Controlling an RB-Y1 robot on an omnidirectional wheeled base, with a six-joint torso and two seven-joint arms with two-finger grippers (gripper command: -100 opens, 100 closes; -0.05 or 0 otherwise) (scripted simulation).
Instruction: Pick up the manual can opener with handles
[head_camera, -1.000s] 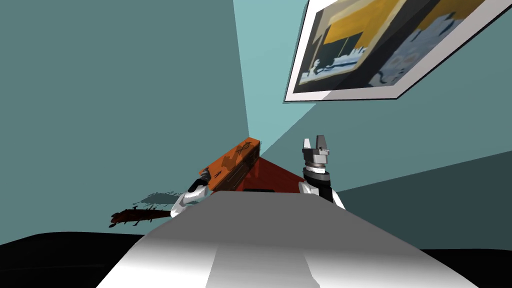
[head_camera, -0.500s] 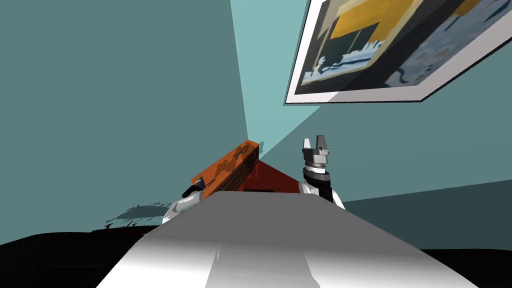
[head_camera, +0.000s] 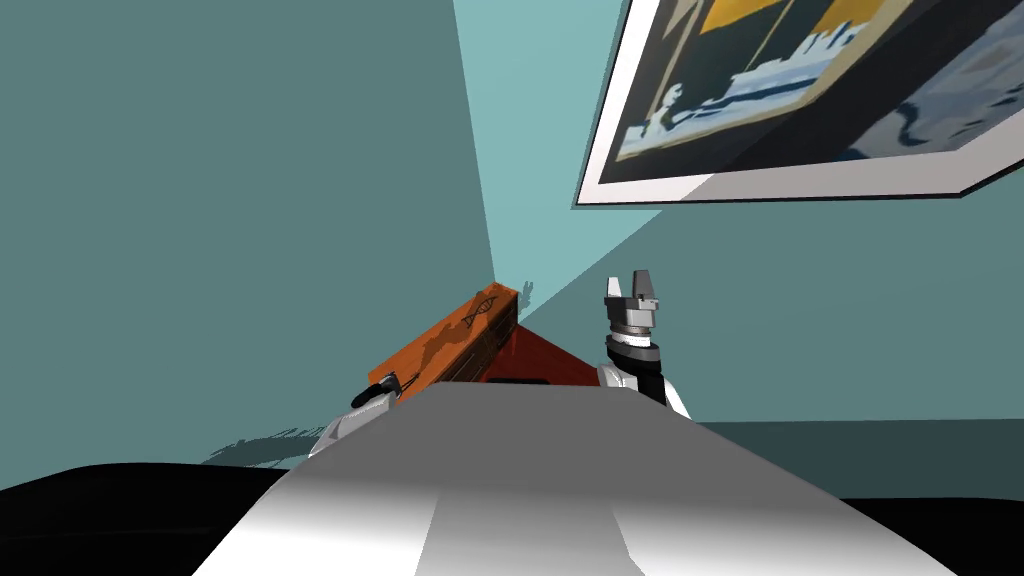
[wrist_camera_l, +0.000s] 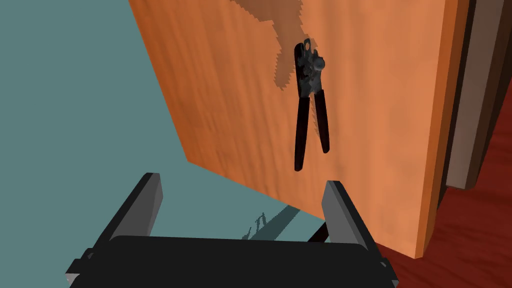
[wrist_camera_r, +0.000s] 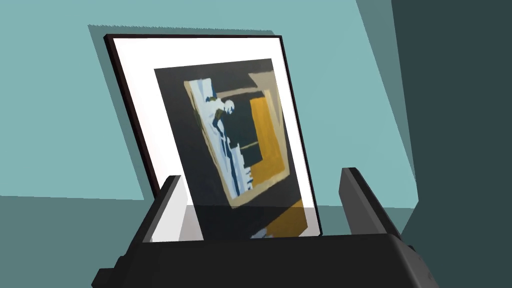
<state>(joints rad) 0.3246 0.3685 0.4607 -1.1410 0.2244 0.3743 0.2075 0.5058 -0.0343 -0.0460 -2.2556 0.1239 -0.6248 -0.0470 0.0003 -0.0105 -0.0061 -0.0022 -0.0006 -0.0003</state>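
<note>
The can opener (wrist_camera_l: 310, 100) is black, with two long handles and a grey geared head. It lies flat on an orange wooden top (wrist_camera_l: 380, 130). My left gripper (wrist_camera_l: 242, 200) is open and short of the opener's handle ends, over the top's near edge, touching nothing. The handles point toward one of its fingers (wrist_camera_l: 340, 205). In the head view the opener (head_camera: 482, 304) is a small dark mark toward the near end of the wooden top (head_camera: 440, 345), and my left gripper (head_camera: 383, 384) is at that top's near end. My right gripper (head_camera: 632, 290) is raised beside my chest, open and empty.
The wooden top belongs to a low piece of furniture with a dark brown side (wrist_camera_l: 475, 100), set in a corner of teal walls on a dark red floor (wrist_camera_l: 475, 240). A framed picture (head_camera: 800, 100) hangs on the right wall. A black area (head_camera: 100, 520) lies at lower left.
My head view has moved closer, so the picture and the wall have shifted. My left hand has drawn back toward the near end of the wooden top. The right arm is unmoved.
</note>
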